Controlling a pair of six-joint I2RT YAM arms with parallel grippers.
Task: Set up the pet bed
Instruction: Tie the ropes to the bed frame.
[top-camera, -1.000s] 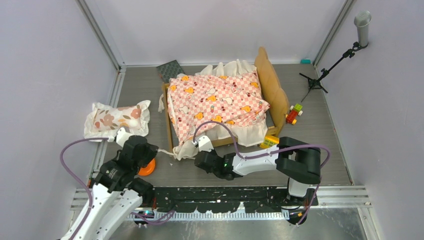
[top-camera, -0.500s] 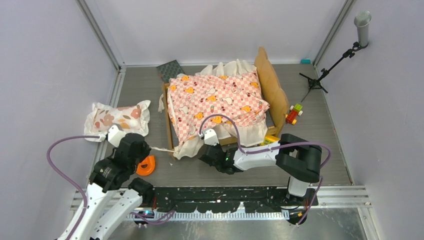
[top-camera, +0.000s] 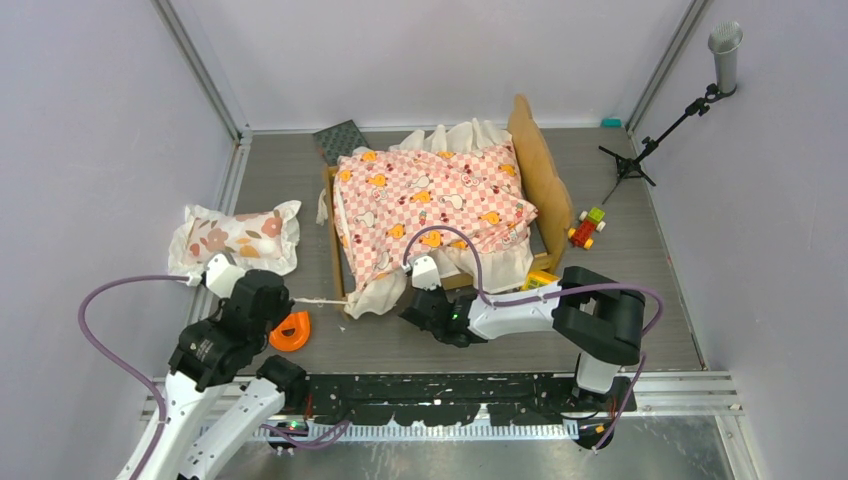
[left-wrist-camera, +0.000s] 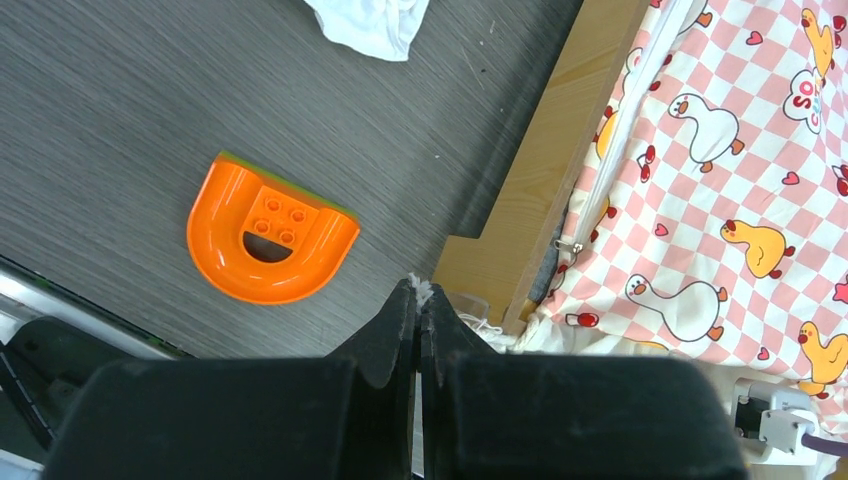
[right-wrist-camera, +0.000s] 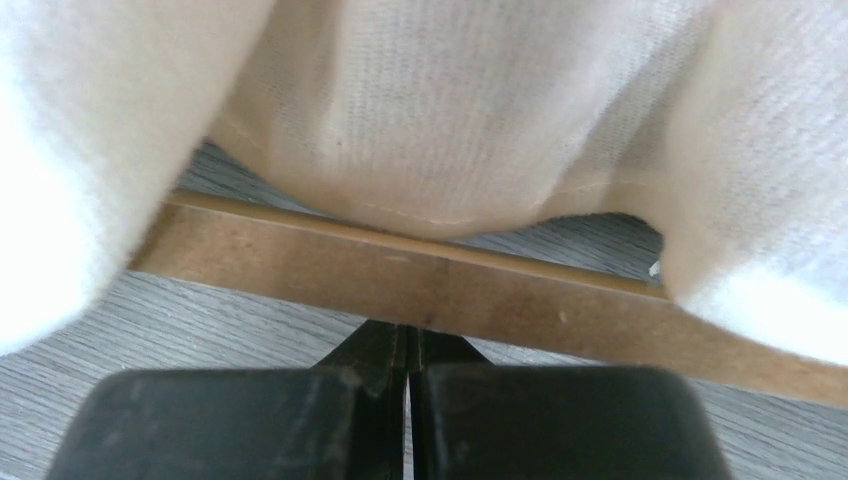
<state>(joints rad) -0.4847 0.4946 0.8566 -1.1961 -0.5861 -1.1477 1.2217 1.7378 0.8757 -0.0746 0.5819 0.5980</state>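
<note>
The pet bed stands mid-table, its tan headboard on the right. A pink-checkered sheet with white ruffles covers it. My left gripper is shut on a thin white string of the sheet, stretched taut to the bed's near-left corner. In the left wrist view a white tuft sticks out of the shut gripper, beside the bed's wooden rail and the sheet. My right gripper is shut, low against the bed's near side. In its wrist view the gripper sits against the rail, under the white ruffle.
A floral ruffled pillow lies at the left. An orange U-shaped block lies by my left arm. A dark patterned pad lies behind the bed. Toy blocks and a yellow block lie at right. A microphone stand stands back right.
My left gripper has drawn back to the left, pulling the white string taut and uncovering the orange block. My right gripper has moved forward to the bed's near rail.
</note>
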